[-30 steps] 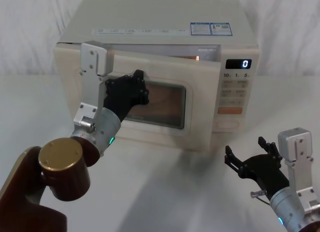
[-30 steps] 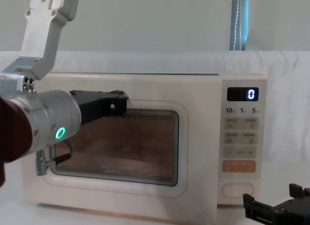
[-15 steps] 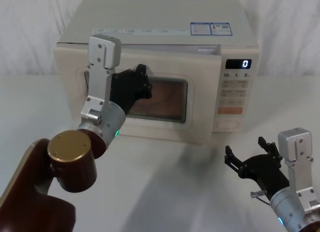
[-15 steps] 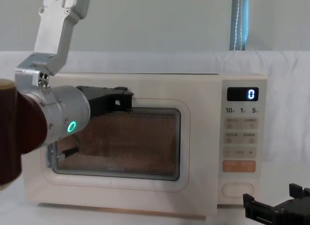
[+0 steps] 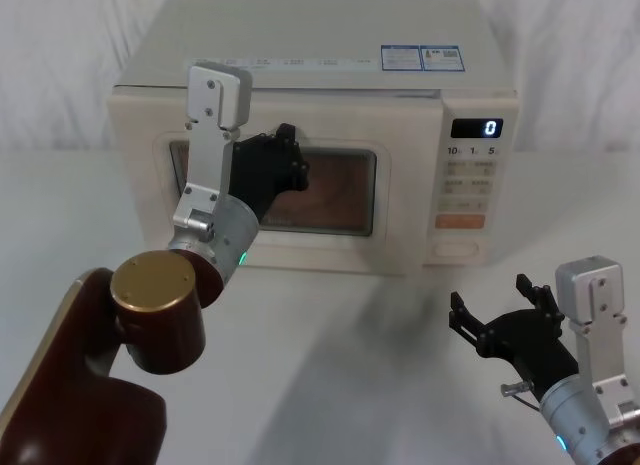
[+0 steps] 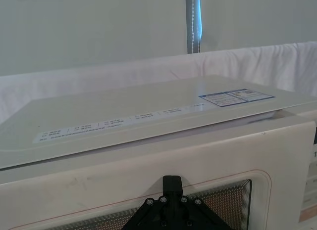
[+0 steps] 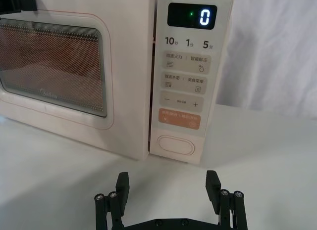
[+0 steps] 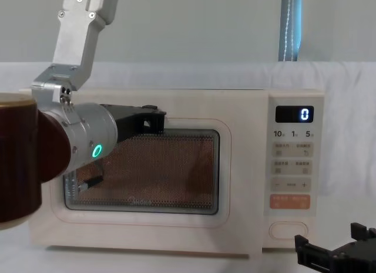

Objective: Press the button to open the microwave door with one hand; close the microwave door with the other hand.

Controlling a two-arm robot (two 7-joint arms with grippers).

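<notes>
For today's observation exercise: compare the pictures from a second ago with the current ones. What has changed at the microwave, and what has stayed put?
The left gripper pushed the microwave door from ajar until it is nearly shut, the arm advancing toward the oven. Nothing was grasped or released. The right gripper stayed open over the table, the button untouched, the display at 0.

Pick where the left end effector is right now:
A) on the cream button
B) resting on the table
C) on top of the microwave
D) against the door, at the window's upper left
D: the left end effector is up against the door, at the upper left of its window; the button is untouched, and the right end effector hovers low over the table, open.
</notes>
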